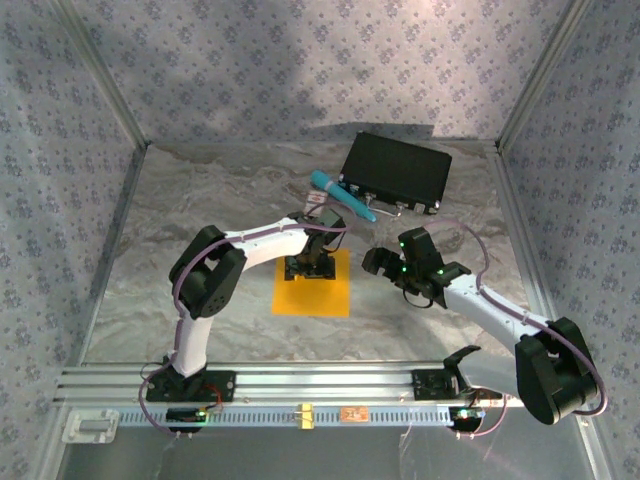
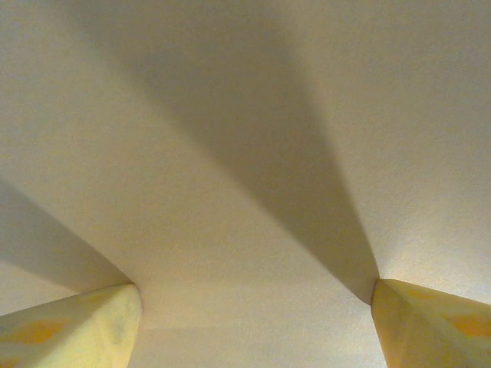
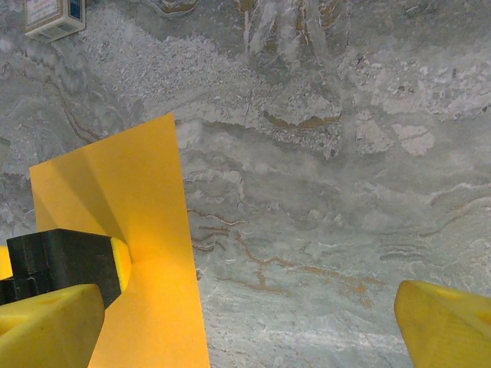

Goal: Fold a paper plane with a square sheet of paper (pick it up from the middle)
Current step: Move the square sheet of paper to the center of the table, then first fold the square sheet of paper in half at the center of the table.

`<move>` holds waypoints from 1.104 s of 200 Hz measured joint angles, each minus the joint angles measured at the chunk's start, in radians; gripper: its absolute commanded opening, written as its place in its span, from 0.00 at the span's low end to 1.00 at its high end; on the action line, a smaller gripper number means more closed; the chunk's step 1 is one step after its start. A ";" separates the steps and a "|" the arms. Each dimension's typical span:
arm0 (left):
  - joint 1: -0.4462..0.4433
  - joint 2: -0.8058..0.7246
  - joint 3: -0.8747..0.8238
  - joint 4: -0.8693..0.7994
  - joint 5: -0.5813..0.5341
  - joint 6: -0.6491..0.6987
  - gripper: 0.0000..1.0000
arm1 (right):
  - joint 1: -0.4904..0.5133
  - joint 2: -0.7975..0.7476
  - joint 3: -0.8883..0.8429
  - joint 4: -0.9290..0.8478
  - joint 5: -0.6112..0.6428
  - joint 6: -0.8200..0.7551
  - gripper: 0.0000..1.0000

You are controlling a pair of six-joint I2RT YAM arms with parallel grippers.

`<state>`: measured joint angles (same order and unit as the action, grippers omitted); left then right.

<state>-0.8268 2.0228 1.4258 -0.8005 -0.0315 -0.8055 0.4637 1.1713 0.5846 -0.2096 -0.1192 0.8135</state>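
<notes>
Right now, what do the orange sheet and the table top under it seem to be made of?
The orange sheet looks like thin matte paper: it lies flat with sharp straight edges. The table top looks like marble or a marble print: grey with brown veins; I cannot tell which.

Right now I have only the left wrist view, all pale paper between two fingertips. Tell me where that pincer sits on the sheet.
Observer: In the top view the left pincer stands over the far half of the square sheet of paper, midway between its side edges.
Operator: Give me the right arm.
Observer: The right pincer hangs open beside the sheet's right edge, mostly over the table.
Operator: Now list what lies beyond the sheet.
Observer: A teal pen lies by the near left corner of a black case.
</notes>
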 measured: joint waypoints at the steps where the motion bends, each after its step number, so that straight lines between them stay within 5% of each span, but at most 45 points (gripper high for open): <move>1: 0.000 0.000 0.000 0.000 0.000 0.000 0.79 | 0.000 0.000 0.000 0.000 0.000 0.000 0.99; 221: -0.006 0.011 0.018 -0.012 -0.015 -0.007 0.68 | 0.000 0.003 0.018 -0.048 0.052 0.002 0.99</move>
<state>-0.8333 2.0338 1.4437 -0.8124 -0.0463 -0.8127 0.4637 1.1744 0.6029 -0.2577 -0.0669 0.8154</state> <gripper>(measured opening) 0.708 0.990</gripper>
